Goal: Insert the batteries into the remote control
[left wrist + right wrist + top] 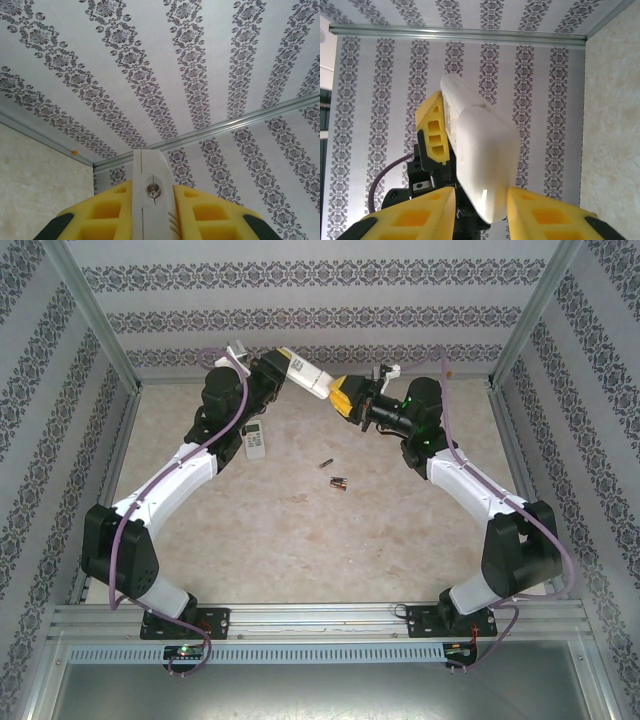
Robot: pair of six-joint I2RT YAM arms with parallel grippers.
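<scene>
A white remote control (308, 377) is held up in the air near the back wall, with my left gripper (285, 365) shut on its edge. In the left wrist view the remote (150, 190) stands edge-on between the yellow fingers (105, 215) of that gripper (152, 212). My right gripper (347, 398) straddles the remote's other end (482, 165). Its jaws (482, 210) stand on either side, one pad (535, 215) at the casing and a narrow gap on the other side. The batteries (325, 464) lie loose on the table, with more of them (337, 483) just nearer.
A second white remote (257, 440) with buttons lies on the table under the left arm. Patterned walls and a metal frame (100, 320) close in the back and sides. The beige tabletop (300, 540) is bare in front of the batteries.
</scene>
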